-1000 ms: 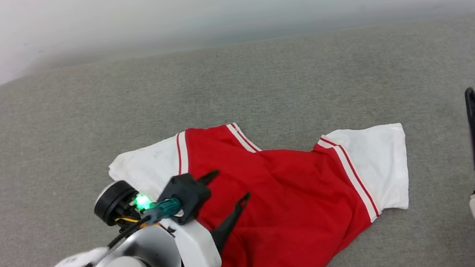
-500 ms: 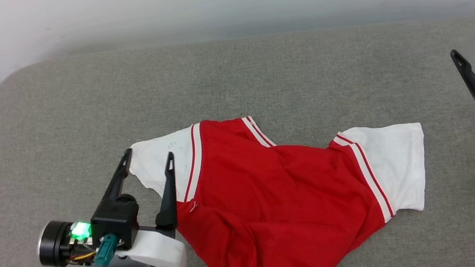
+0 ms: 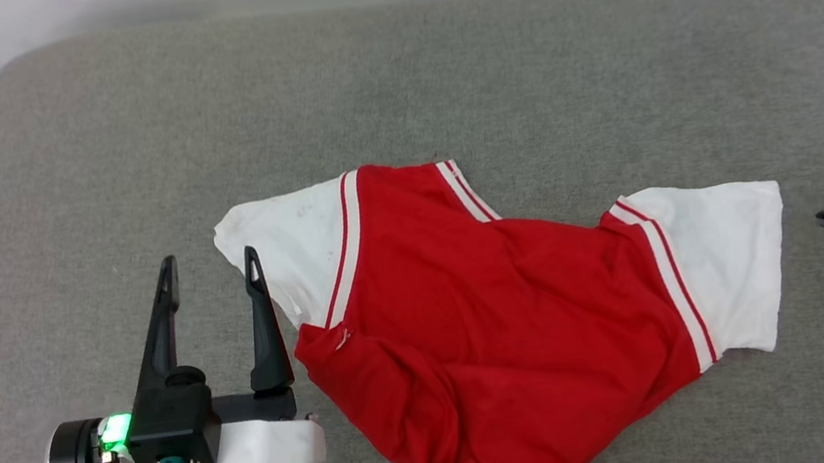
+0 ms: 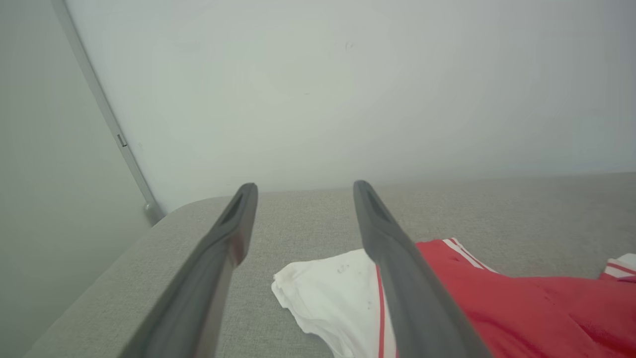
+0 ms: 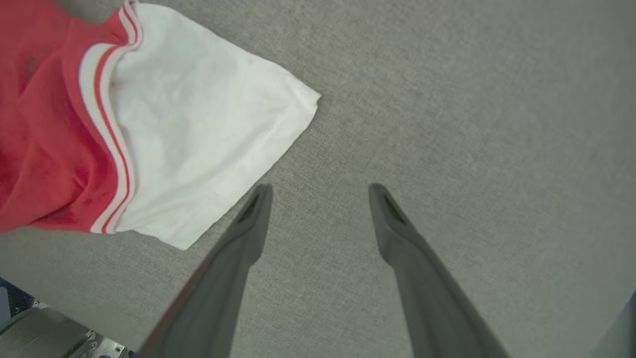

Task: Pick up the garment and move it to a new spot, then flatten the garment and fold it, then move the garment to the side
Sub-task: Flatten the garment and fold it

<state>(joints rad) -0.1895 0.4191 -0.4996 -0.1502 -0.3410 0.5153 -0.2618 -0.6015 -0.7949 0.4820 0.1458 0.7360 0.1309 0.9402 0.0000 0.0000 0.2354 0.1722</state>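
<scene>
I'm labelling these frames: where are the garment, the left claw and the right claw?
garment (image 3: 493, 334), head view, red middle panel.
left claw (image 3: 208, 256), head view, midway between fingertips.
right claw (image 5: 320, 188), right wrist view, midway between fingertips.

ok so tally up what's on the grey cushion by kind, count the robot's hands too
shirt, red and white: 1
robot hands, left hand and right hand, both open: 2
total: 3
</scene>
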